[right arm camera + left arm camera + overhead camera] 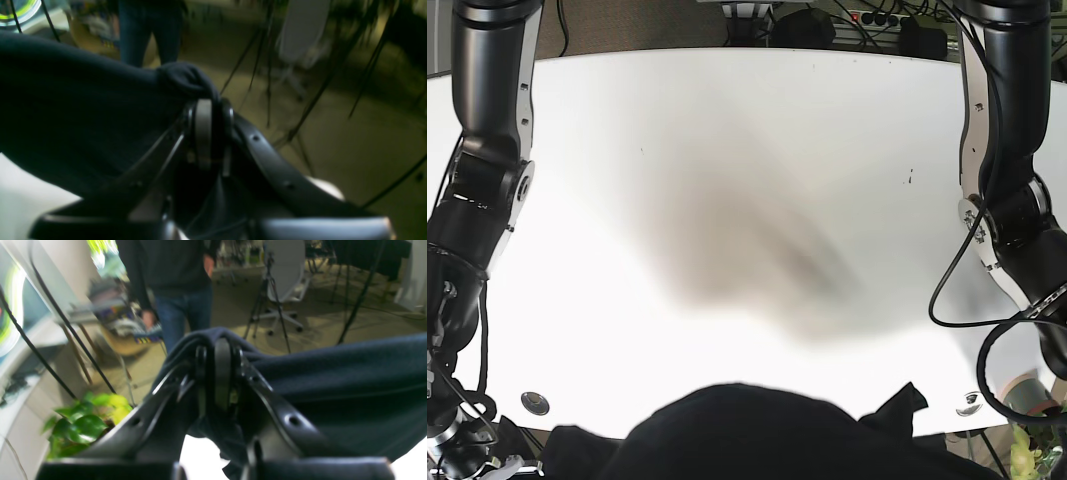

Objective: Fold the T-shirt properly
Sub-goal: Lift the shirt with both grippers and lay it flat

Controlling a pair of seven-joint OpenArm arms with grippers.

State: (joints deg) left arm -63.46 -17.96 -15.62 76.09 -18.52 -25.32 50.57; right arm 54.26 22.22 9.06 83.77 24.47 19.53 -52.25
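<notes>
Left wrist view: the left pincer is clenched on a bunched edge of the dark navy T-shirt, which spreads from the pads toward the right and hangs above the white bench. Beyond it, in the far room, stand a person in jeans, a tripod, a white office chair and, at near left, a green potted plant. Black cables cross the left side.

Right wrist view: the right pincer is clenched on another bunched corner of the T-shirt, the cloth stretching away to the left, raised over the pale bench. The background is dark and blurred.

Base view: the T-shirt fills the near bottom edge as a dark mass close to the camera, casting a blurred shadow on the middle of the bench. The right arm rises at the left side, the left arm at the right; neither pincer shows here. No containers are visible.
</notes>
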